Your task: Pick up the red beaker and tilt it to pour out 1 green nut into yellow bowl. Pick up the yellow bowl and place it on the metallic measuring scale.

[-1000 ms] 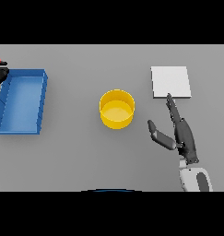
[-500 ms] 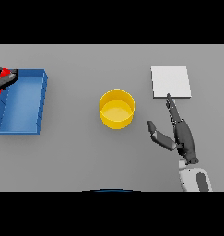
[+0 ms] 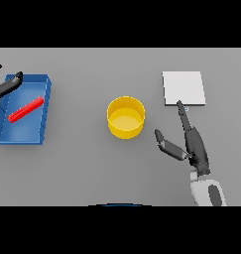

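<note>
Right hand lies open at lower right, fingers straight toward the one metallic measuring scale. Left hand, fingers straight, upper left over one blue tray holding one red beaker. One yellow bowl centre.

It looked like a lab bench. A plain grey table held a metallic measuring scale and a blue tray.

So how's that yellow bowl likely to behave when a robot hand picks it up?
The yellow bowl looks rigid, with a thin wall and open top, so probably light. Its low, wide shape suggests it won't tip easily. The smooth round wall might slip in a loose grasp.
</note>
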You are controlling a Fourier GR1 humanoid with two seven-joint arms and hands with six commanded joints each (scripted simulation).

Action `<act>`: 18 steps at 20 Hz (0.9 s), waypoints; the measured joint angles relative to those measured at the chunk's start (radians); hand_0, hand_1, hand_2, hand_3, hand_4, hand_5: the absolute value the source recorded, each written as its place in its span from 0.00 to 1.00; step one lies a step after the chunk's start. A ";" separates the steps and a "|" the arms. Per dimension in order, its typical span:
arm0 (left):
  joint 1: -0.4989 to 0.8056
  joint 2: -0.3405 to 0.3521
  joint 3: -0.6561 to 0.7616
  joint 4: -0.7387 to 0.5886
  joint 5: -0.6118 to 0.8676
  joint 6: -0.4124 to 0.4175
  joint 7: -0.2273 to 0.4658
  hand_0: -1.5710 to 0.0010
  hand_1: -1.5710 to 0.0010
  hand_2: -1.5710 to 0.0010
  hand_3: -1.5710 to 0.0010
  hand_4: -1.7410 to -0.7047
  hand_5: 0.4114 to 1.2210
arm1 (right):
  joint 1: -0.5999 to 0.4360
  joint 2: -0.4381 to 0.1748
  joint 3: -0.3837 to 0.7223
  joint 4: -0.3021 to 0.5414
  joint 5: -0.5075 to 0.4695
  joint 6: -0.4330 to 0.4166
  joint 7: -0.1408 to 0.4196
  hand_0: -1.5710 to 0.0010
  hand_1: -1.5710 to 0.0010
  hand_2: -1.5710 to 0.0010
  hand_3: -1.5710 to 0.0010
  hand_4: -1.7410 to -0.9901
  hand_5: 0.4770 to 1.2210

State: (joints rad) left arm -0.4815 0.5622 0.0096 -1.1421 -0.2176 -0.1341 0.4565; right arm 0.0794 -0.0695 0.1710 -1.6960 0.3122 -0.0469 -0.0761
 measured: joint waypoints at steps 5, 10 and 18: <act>0.017 -0.024 0.023 -0.036 0.040 0.017 -0.043 0.99 0.99 0.99 0.99 0.91 0.31 | -0.116 -0.130 0.066 0.011 0.106 0.116 0.033 1.00 1.00 1.00 1.00 0.82 0.23; 0.025 -0.039 0.018 -0.059 0.049 0.014 -0.013 1.00 1.00 1.00 1.00 0.90 0.34 | -0.276 -0.263 0.185 0.065 0.321 0.198 0.031 1.00 1.00 1.00 1.00 0.79 0.21; 0.033 -0.029 0.025 -0.071 0.057 0.002 -0.016 1.00 1.00 1.00 1.00 0.90 0.35 | -0.527 -0.324 0.359 0.243 0.486 0.334 -0.074 1.00 1.00 1.00 1.00 0.78 0.22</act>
State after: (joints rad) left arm -0.4482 0.5335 0.0350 -1.2134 -0.1610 -0.1326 0.4402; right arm -0.4472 -0.3931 0.5295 -1.4532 0.7977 0.2869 -0.1500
